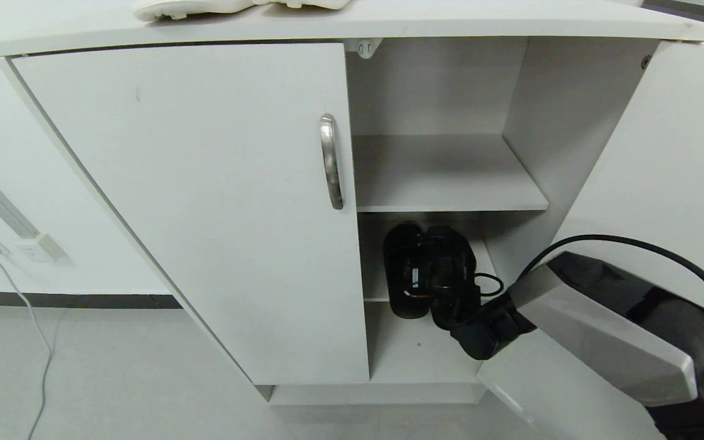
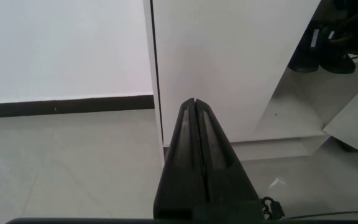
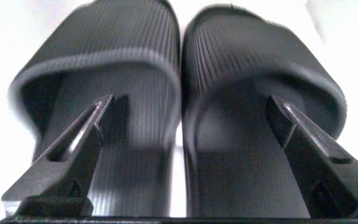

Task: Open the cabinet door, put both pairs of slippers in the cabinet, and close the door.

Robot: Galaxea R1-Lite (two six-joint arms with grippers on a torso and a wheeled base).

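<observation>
The black slippers (image 1: 428,269) (image 3: 148,81) lie side by side in the lower part of the cabinet (image 1: 443,177), under the upper shelf, with the right door (image 1: 663,183) open.

The right gripper (image 3: 190,102) is just in front of them. Its fingers (image 3: 73,155) are spread wide, one before each slipper, and they pinch nothing; I cannot tell if they touch the soles.

I judge that the first pair is being set down. The next move calls for drawing this arm straight back without dragging the slippers, then taking the white slippers (image 1: 187,7) from the cabinet top.

The left gripper (image 2: 194,109) hangs low before the closed left door (image 1: 193,201), its fingers pressed together and empty.
</observation>
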